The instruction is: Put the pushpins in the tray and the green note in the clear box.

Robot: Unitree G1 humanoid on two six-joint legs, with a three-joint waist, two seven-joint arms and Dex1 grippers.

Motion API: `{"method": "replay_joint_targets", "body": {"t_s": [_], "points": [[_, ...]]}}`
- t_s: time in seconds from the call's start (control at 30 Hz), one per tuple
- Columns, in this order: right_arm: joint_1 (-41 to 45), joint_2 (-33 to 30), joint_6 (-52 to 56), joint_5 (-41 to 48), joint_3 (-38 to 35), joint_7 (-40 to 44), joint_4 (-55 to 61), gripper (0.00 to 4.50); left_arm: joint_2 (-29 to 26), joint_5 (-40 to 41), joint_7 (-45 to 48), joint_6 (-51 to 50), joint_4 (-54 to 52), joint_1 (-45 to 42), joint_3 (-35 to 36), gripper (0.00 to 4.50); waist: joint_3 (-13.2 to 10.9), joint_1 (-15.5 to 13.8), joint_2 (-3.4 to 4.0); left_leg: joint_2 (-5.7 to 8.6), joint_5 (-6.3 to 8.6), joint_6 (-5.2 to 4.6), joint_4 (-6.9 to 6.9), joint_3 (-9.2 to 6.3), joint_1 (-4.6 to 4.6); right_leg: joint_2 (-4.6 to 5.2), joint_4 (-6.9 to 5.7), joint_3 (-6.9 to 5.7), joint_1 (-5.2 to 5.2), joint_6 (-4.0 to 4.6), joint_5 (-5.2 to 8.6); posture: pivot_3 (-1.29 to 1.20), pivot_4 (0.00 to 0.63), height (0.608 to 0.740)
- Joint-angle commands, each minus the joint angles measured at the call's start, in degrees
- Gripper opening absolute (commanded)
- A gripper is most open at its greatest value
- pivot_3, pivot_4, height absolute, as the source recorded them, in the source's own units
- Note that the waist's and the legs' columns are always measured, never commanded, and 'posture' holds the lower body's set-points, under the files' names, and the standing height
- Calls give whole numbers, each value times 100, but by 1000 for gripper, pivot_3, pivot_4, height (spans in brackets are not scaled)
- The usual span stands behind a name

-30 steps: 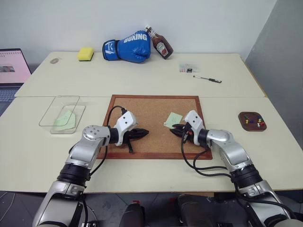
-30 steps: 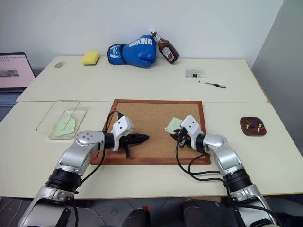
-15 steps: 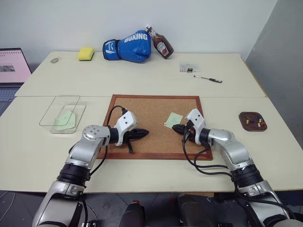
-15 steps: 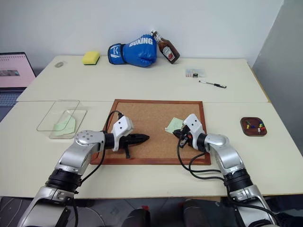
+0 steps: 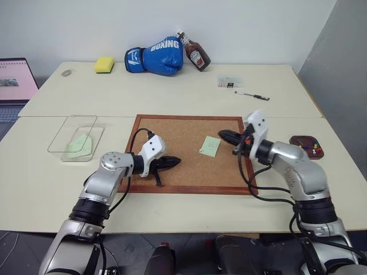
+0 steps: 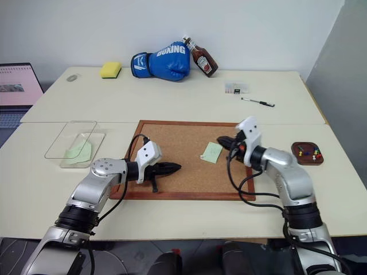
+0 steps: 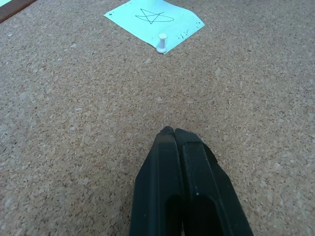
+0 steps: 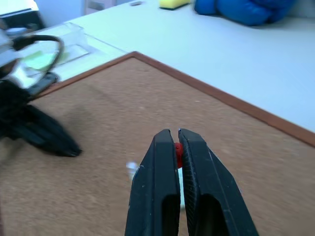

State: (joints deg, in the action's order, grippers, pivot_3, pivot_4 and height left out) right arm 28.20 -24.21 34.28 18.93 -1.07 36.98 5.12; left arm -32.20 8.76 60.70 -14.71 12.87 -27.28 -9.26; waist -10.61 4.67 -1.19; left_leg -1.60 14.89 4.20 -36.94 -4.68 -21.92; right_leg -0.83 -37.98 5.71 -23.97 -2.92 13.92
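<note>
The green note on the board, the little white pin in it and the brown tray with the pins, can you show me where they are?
green note (image 5: pixel 210 146): left eye view, middle of the paper.
white pin (image 7: pixel 161 42): left wrist view, its head.
tray (image 5: pixel 295 149): left eye view, bare near rim.

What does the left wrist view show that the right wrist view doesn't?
Left wrist view: the green note with a drawn star, held to the corkboard by a white pin, beyond the shut left fingers.

Right wrist view: a red pushpin pinched between the right fingers, plus the clear box, sponge and boxing glove.

Both: the corkboard.
</note>
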Motion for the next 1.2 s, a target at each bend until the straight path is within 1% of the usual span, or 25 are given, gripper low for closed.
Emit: {"method": "replay_joint_targets", "body": {"t_s": [0.03, 0.1, 0.2, 0.37, 0.43, 0.73, 1.0, 1.2], "points": [[-2, -379, -103, -367, -898, -929, -388, 28, -43, -84, 65, -93, -44, 150, -144, 0, 0, 1, 0, 0, 0, 0, 0, 0, 1, 0, -1, 0, 0, 0, 0, 0, 150, 740], [-10, -506, -32, -503, -1295, -1430, -708, 28, -32, -83, 58, -91, -40, 160, -149, 0, 0, -4, 0, 0, 0, 0, 0, 1, 1, 0, -1, 1, 0, 0, 0, 0, 150, 740], [2, -653, -73, -624, -1711, -1939, -1129, 28, -12, -78, 51, -97, -47, 170, -158, 0, 0, -5, 0, 2, 0, 0, 0, 4, 0, 1, 1, 4, 1, 0, 0, 0, 150, 740], [40, -888, -328, -790, -2153, -2439, -1956, 28, -14, -96, 86, -80, -32, 166, -181, 0, 0, 3, 0, 2, 0, -1, 2, 6, 4, 0, -2, 7, 1, 0, 0, 0, 150, 740], [81, -863, -286, -732, -2277, -2569, -2097, 28, -31, -97, 100, -74, -17, 156, -178, 0, 0, 6, 0, 2, 0, 0, 0, 10, 5, 0, -2, 12, 3, -1, -1, 0, 150, 740], [-49, -661, 5, -537, -2235, -2593, -2230, 28, -67, -78, 101, -117, -58, 165, -142, 0, 1, 9, 2, 3, 0, -1, 1, 11, 7, 0, 0, 14, 5, -1, -1, 0, 150, 740], [8, -651, -37, -472, -2279, -2605, -2546, 28, -83, -72, 105, -155, -88, 180, -133, 0, 1, 10, 2, 3, 0, -1, 2, 10, 7, 0, 1, 13, 6, -1, 0, 0, 150, 740], [22, -625, -33, -436, -2198, -2600, -2549, 28, -81, -80, 111, -157, -85, 167, -135, 0, 1, 11, 2, 2, 0, -1, 2, 10, 14, 0, 1, 13, 13, -1, 0, 0, 150, 740]]}}
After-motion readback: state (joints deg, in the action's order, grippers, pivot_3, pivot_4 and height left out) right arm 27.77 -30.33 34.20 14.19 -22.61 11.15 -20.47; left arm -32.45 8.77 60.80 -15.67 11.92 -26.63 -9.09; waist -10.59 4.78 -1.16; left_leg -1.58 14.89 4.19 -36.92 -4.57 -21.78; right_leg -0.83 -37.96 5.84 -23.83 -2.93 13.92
